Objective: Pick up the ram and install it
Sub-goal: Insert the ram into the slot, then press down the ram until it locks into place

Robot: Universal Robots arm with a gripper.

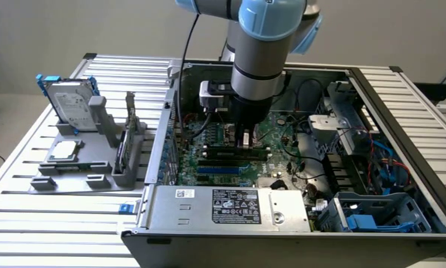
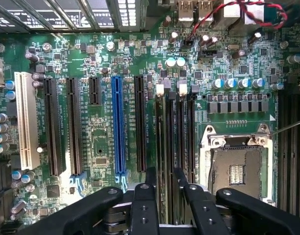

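End effector [image 1: 245, 142] is down inside the open computer case [image 1: 402, 106], just above the motherboard [image 1: 231, 139]. In the wrist view its two black fingers [image 2: 150, 178] stand a little apart, straddling a memory slot; nothing is clamped between them, so the grip reads as released.

The ram [image 2: 164, 161] sits edge-up in that slot directly below the end effector [image 2: 164, 181], running away from the fingertips along the slot toward the white latch [image 2: 160, 89] at the far end. Whether it is fully seated I cannot tell. A second slot with its own white latch [image 2: 182, 88] lies just beside it, and the open processor socket [image 2: 236, 169] lies beyond that, near the end effector. On the opposite side runs the blue expansion slot [image 2: 119, 125], then black slots and a white one [image 2: 26, 120].

Well apart from the end effector, outside the case on the slatted table [image 1: 29, 167], a grey holder [image 1: 81, 162] carries a hard drive [image 1: 70, 103] standing upright and a square processor chip [image 1: 65, 149] lying flat.
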